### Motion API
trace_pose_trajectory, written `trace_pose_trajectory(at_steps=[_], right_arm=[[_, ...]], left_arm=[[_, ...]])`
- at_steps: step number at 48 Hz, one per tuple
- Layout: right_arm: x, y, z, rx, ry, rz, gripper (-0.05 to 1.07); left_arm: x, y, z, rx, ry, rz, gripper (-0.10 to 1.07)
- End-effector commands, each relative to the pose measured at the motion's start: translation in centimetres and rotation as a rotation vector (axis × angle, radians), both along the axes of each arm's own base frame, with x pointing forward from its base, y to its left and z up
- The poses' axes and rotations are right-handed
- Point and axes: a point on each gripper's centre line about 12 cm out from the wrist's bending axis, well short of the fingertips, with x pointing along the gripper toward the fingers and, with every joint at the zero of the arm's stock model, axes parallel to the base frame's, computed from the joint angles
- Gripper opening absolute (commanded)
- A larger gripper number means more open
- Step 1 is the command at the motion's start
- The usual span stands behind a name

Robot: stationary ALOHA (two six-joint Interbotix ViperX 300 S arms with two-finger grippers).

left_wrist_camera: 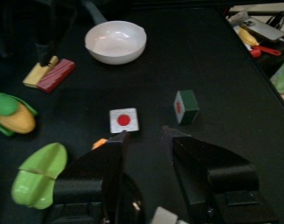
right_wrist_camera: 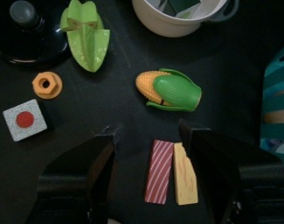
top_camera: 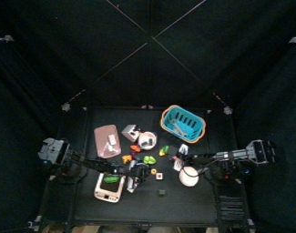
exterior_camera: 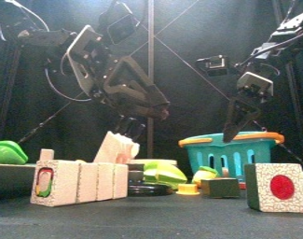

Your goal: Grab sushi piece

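A sushi piece (left_wrist_camera: pixel 124 120), a white square with a red dot, lies flat on the black table just beyond my left gripper's (left_wrist_camera: pixel 144 144) open, empty jaws. A second piece (left_wrist_camera: pixel 186 106) stands on its green edge a little farther on. In the right wrist view one sushi piece (right_wrist_camera: pixel 24 119) lies off to the side of my right gripper (right_wrist_camera: pixel 144 140). That gripper is open and hangs over a red-striped and yellow piece (right_wrist_camera: pixel 171 171). In the front view a sushi piece (exterior_camera: pixel 278 187) stands near at the right.
A white bowl (left_wrist_camera: pixel 116 41) stands past the sushi. A toy corn (right_wrist_camera: pixel 169 88), a green leaf (right_wrist_camera: pixel 86 33) and an orange ring (right_wrist_camera: pixel 46 84) lie around. A teal basket (top_camera: pixel 183 121) and a pink board (top_camera: pixel 107 136) sit at the table's back.
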Motion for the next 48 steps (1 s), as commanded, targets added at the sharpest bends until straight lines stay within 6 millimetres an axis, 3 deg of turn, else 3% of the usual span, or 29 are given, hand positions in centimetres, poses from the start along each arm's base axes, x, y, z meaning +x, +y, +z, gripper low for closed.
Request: trace_pose_trajectory(at_steps=[1, 16, 34, 48], right_arm=[[-0.5, 0.0, 0.5, 0.019, -0.033, -0.005, 0.88], [-1.6, 0.1, 0.1, 0.067, -0.030, -0.044, 0.88], [-1.6, 0.1, -0.1, 0.074, -0.026, -0.048, 0.88], [-1.8, 0.2, -0.5, 0.079, -0.013, -0.052, 0.88]], left_arm=[[1.6, -1.3, 0.7, -0.023, -0.041, -0.003, 0.77], [5.1, -3.7, -1.3, -0.044, -0.031, -0.016, 0.78], [6.8, -6.5, -3.6, -0.069, -0.003, -0.032, 0.95], [7.9, -7.1, -4.7, -0.068, 0.009, -0.037, 0.94]])
